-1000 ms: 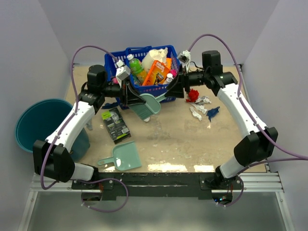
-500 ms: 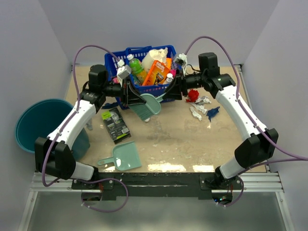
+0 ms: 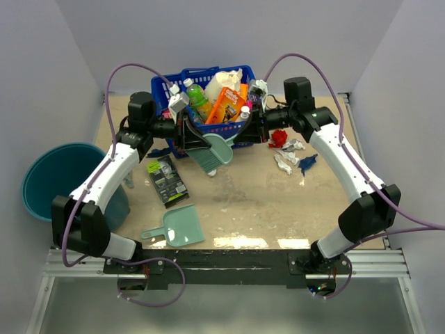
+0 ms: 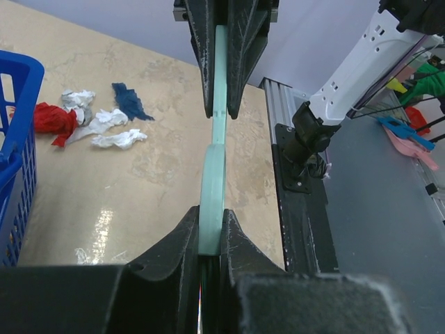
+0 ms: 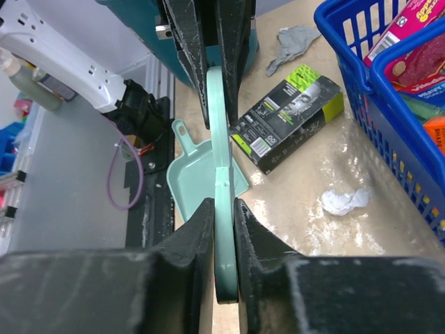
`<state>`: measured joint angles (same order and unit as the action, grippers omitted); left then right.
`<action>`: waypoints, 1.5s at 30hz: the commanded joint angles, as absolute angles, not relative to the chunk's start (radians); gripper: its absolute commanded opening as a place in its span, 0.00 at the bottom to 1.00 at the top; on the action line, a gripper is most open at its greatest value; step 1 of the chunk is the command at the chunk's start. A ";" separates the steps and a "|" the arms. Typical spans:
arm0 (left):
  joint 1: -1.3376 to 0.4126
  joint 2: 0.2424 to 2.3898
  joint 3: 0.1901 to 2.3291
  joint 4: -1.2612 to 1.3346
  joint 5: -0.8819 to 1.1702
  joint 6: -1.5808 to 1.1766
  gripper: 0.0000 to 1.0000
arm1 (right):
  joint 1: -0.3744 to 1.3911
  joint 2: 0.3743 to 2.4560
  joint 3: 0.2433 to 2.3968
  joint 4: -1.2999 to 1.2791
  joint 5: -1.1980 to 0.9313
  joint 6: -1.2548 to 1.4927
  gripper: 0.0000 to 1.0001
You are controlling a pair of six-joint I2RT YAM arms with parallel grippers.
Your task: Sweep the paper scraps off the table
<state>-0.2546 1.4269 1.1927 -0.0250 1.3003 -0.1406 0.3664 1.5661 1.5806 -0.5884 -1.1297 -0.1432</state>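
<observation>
A mint-green brush (image 3: 217, 149) hangs over the table (image 3: 257, 202) in front of the blue basket, gripped from both sides. My left gripper (image 3: 193, 136) is shut on one end, which shows edge-on between its own fingertips (image 4: 210, 214). My right gripper (image 3: 249, 129) is shut on the handle end (image 5: 223, 209). Paper scraps lie at the right: red (image 3: 279, 137), white (image 3: 285, 163) and dark blue (image 3: 308, 161). They also show as a red scrap (image 4: 49, 118) and a white scrap (image 4: 118, 139). Another white scrap (image 5: 345, 200) lies under the brush. The mint dustpan (image 3: 179, 228) lies near the front.
The blue basket (image 3: 161, 90) full of bottles and packets stands at the back. A black-and-green packet (image 3: 167, 179) lies left of centre. A teal bucket (image 3: 52, 177) stands off the table's left edge. A grey scrap (image 5: 292, 38) lies near it.
My right gripper has moved a little left and closed its fingers on the brush handle. The left arm keeps its hold with hardly any movement.
</observation>
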 commanded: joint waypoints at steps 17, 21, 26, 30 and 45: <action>-0.241 1.200 1.267 -1.220 0.740 1.068 0.66 | 0.190 1.338 1.441 -0.548 -0.865 -0.161 0.00; -0.244 1.132 1.114 -1.304 0.619 1.172 0.61 | 0.190 1.336 1.414 -0.552 -0.767 -0.129 0.00; -0.250 1.135 0.990 -1.309 0.494 1.178 0.51 | 0.192 1.333 1.414 -0.558 -0.755 -0.164 0.00; -0.252 1.144 0.893 -1.286 0.453 1.186 0.47 | 0.192 1.327 1.399 -0.558 -0.761 -0.181 0.00; -0.273 1.221 0.712 -1.124 0.505 1.269 0.37 | 0.192 1.302 1.379 -0.563 -0.732 -0.204 0.00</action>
<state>-0.2607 1.1965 0.7288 -1.1694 0.4423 1.2182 0.1905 1.3453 1.3766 -0.5797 -0.7460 -0.1787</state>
